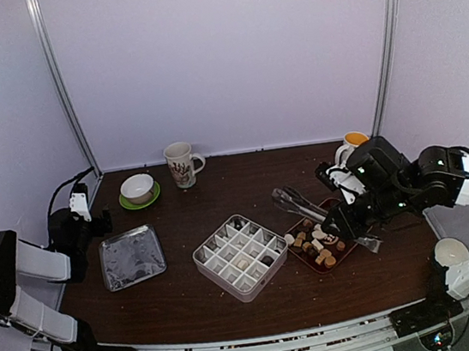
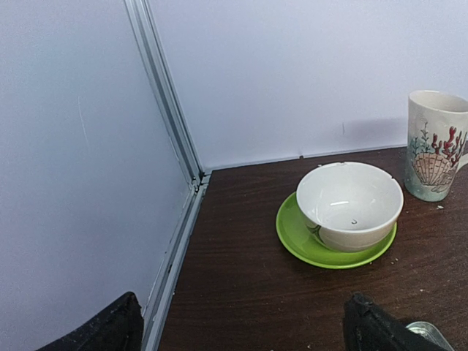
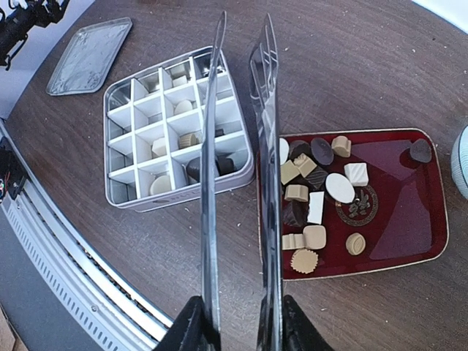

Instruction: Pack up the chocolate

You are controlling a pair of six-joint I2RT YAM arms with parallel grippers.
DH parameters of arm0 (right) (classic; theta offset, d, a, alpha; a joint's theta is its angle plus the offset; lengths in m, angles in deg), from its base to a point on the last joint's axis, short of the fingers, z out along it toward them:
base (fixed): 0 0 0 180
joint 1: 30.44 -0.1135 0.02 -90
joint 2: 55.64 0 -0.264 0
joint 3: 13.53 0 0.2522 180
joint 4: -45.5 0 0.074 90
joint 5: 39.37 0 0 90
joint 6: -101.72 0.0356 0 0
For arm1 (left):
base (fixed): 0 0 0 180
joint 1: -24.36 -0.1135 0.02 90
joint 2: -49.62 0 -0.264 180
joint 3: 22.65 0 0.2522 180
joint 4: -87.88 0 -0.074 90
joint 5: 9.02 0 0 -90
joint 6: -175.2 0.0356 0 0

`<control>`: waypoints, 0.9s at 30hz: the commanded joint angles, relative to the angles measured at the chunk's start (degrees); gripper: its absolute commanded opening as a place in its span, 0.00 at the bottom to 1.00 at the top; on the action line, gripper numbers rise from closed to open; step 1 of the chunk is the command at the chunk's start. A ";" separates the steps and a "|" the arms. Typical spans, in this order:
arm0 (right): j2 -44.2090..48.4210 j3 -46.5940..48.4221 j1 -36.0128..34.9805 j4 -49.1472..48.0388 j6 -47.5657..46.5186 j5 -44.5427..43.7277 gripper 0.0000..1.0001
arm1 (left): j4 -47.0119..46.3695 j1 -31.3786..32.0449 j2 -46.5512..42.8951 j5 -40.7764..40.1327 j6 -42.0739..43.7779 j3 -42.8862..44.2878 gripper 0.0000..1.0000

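At three o'clock of the divided box, chocolates crowd a red tray. The right gripper clamps tongs, tips apart and empty; crowded sweets risk a double pinch. Left gripper gapes, empty.

Crowded on the right, roomier on the left.
The tongs hang over the seam between divided box and red tray, narrowing it; bare surface lies between the box and the flat lid, with bowl and mug lining the back.
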 commanded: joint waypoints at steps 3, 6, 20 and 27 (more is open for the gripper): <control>3.91 -2.75 1.23 0.61 2.85 -5.12 0.33 | -3.31 -0.49 0.31 0.01 -0.21 -0.06 0.98; 5.60 -4.93 1.82 1.69 3.98 -6.51 0.34 | -3.31 -0.50 0.33 0.00 -0.20 -0.06 0.98; 6.27 -4.24 5.49 0.49 8.74 -8.45 0.36 | -3.24 -0.50 0.33 -0.04 -0.20 0.02 0.98; 4.37 -1.70 6.15 4.67 10.61 -6.62 0.36 | -3.23 -0.45 0.33 0.07 -0.19 0.02 0.98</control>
